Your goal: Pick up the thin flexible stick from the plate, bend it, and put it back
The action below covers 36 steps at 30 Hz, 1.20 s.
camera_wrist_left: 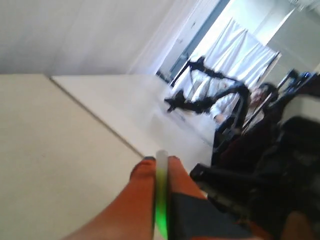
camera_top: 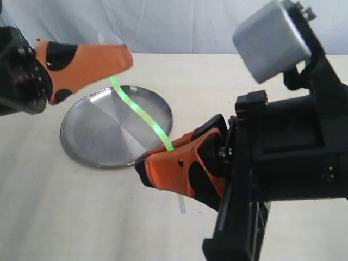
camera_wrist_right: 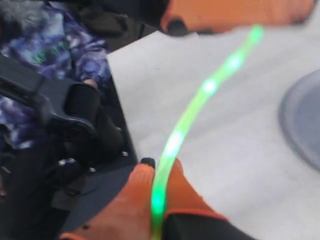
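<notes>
In the exterior view I have the thin flexible stick (camera_top: 142, 117) off the plate (camera_top: 92, 142) and strung in the air between both grippers, glowing green in a gentle wavy curve that crosses the plate's right half. The left gripper (camera_top: 124, 61) has its orange fingers closed on the upper end just past the plate's far rim; the right gripper (camera_top: 148, 162) is closed on the lower end near the plate's near-right rim, with a pale tip poking out beneath it over the table (camera_top: 54, 217). In the left wrist view, my left gripper (camera_wrist_left: 161, 163) pinches the stick (camera_wrist_left: 161, 205) tight between its two fingers, the whitish end just clearing the tips. In the right wrist view, the right gripper (camera_wrist_right: 160, 169) likewise clamps the stick (camera_wrist_right: 200, 97), which arcs away to the left gripper (camera_wrist_right: 225, 15), the plate's edge (camera_wrist_right: 300, 120) off to one side.
</notes>
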{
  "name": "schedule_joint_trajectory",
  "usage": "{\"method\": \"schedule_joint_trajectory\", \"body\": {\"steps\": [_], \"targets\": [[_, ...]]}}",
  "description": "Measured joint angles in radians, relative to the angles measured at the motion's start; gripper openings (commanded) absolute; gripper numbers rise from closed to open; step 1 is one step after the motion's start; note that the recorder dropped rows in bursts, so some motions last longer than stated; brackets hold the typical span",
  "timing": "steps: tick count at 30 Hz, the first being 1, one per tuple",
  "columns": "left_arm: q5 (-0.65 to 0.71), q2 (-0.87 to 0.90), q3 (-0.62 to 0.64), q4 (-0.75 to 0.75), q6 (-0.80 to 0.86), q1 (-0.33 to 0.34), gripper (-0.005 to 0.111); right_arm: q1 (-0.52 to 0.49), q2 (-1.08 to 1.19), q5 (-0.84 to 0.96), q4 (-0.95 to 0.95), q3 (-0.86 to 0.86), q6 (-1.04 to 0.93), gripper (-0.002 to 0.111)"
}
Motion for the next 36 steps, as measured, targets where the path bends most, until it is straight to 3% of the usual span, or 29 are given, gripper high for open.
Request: {"method": "schedule_joint_trajectory", "body": {"steps": [4,8,17,24,31,36], "targets": [[-0.078,0.000,0.000,-0.122,0.002,0.001,0.000,0.000,0.103,-0.063,-0.121,0.000,0.072,0.000],[-0.077,0.000,0.002,-0.031,0.006,0.001,0.000,0.000,0.176,-0.029,-0.118,-0.002,0.081,0.000],[0.144,0.000,-0.002,0.146,-0.002,0.000,0.000,0.000,0.051,0.021,-0.046,0.002,0.096,0.000],[0.120,-0.006,-0.003,0.192,-0.008,-0.002,0.000,-0.002,-0.044,-0.036,-0.045,-0.005,0.098,0.000],[0.096,-0.008,-0.004,0.068,0.004,-0.002,0.000,-0.002,-0.012,0.005,-0.093,-0.016,0.098,0.000],[0.036,-0.006,-0.004,-0.025,0.052,-0.002,0.000,-0.002,0.027,0.017,-0.335,-0.016,0.256,0.000]]}}
